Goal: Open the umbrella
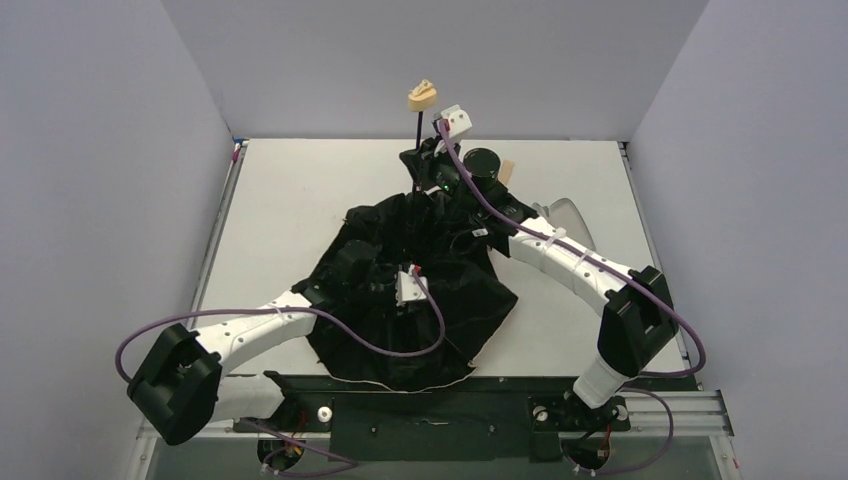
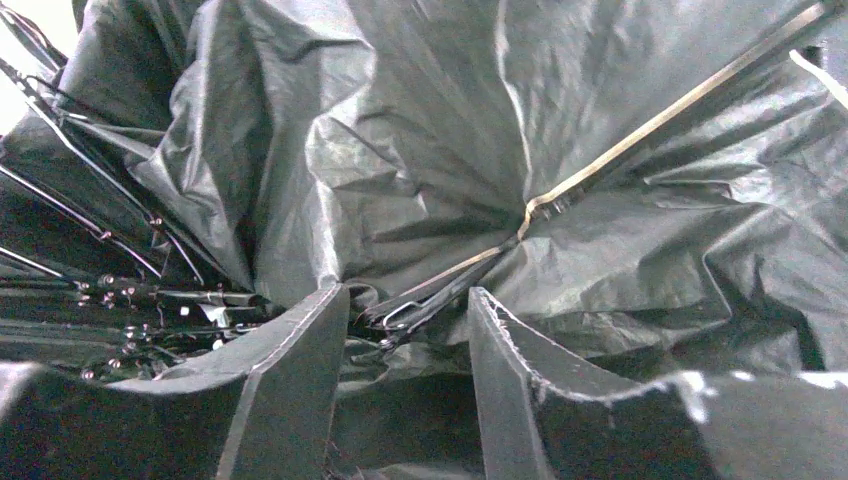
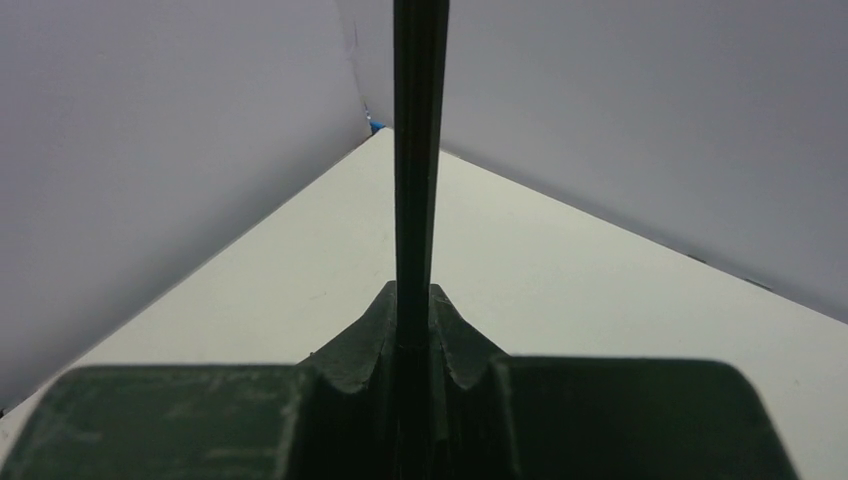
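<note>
While the right gripper (image 3: 415, 292) is clamped shut on the thin black shaft (image 3: 418, 150), the umbrella (image 1: 470, 300) lies at the centre of the table (image 1: 290, 190). Its black lining faces up and the canopy is slumped and creased.

- Shaft: rises from the middle of the canopy toward 12 o'clock, with the tan handle (image 1: 423, 97) at its far end, held clear of the table.
- Right arm: comes in from 4 o'clock. The wrist view shows both jaws tight against the shaft with no gap.
- Left arm: comes in from 7 o'clock and is buried in the lining near the centre.
- Left gripper (image 2: 408, 295): jaws stand partway apart, straddling a cluster of thin metal ribs (image 2: 640, 135) and folded cloth. The fingers (image 2: 300, 380) do not clearly bite on anything, and I cannot tell whether the cloth between them is pinched.
- Canopy: loosely spread, ribs bent at their joints, nothing taut.

Step in hand, as I read it: the spreading stage. The shaft is secured and the left side is seeking a hold at the rib hub. The umbrella is roughly midway, neither bundled nor locked open.

Next move likely calls for:
- the left jaws to settle on the sliding hub or rib roots rather than loose fabric;
- hub and handle to be driven apart along the shaft's line, with the right grip steady;
- care that the limp cloth does not snag the fingers or drag sideways.
</note>
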